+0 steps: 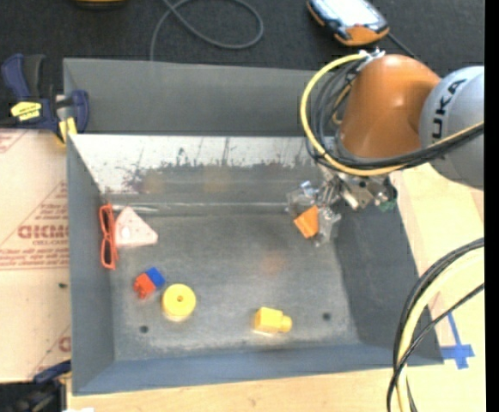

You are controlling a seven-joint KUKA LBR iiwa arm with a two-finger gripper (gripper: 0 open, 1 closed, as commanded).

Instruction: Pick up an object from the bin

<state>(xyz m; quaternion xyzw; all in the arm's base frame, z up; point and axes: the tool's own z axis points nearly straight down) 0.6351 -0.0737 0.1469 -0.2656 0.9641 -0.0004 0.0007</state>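
My gripper (312, 217) hangs over the right part of the bin, below the orange wrist cover, near the back wall. Between its fingers sits a small orange block (306, 223), lifted off the floor. Closest below it, near the front wall, lies a yellow block (271, 320).
On the left floor lie a yellow round disc (179, 302) and a small red and blue block (149, 282). A white triangular piece (134, 229) and an orange-red frame (106, 236) rest against the left wall. The arm and its cables cover the bin's back right corner.
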